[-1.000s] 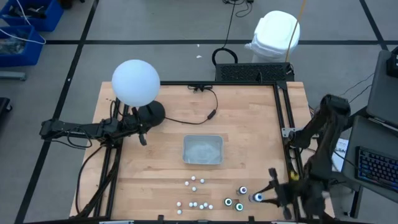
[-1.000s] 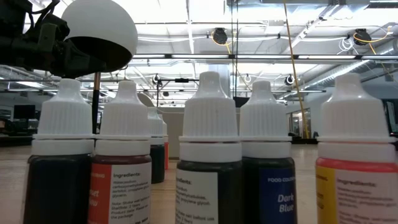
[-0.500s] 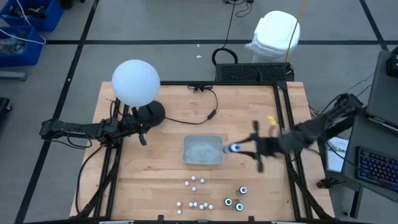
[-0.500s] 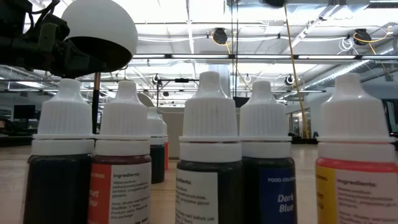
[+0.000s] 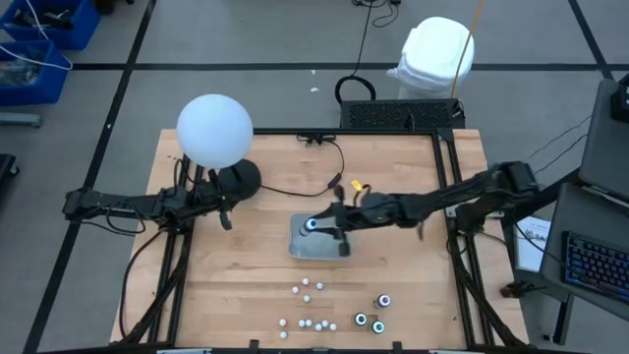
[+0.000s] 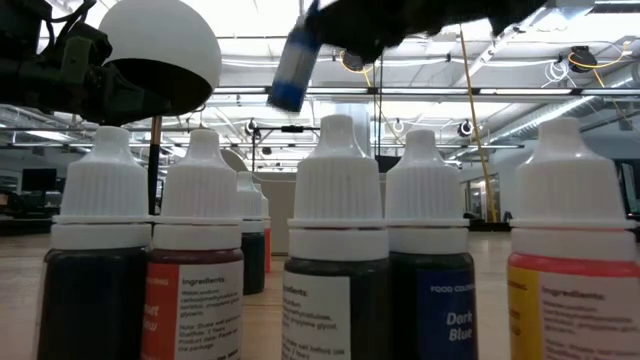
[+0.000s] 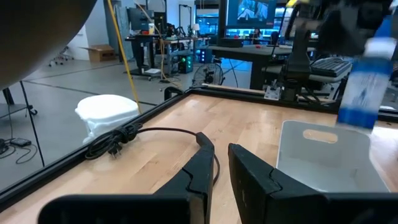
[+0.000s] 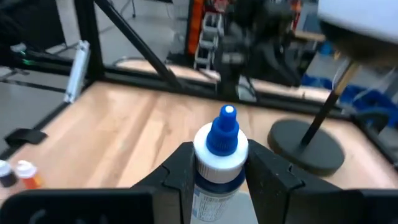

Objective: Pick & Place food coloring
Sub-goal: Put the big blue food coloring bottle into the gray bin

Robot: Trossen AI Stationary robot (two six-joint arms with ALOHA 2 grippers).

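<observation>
My right gripper reaches in from the table's right and is shut on a food coloring bottle with a blue tip and white collar, which hangs over the clear grey tray at mid-table. That bottle also shows in the low view and in the left wrist view. Several small white-capped bottles and three dark ringed pots stand on their bases near the front edge. My left gripper waits at the table's left, with only a narrow slit between its fingers and nothing in it. My right gripper pinches the bottle between its two fingers, on the body just below the white collar. The fingers come in about level from the table's right. The bottle stands cap up, slightly tilted, lifted clear above the tray.
A lamp with a white globe and a round black base stands at the far left, its cable running across the wood. A black frame rail borders the table's right side. A row of bottles stands right before the low camera.
My right gripper has swung from the table's near right corner toward the far edge and then left, carrying the bottle clear of the table. It has turned at the wrist on the way and now holds the bottle over the tray.
</observation>
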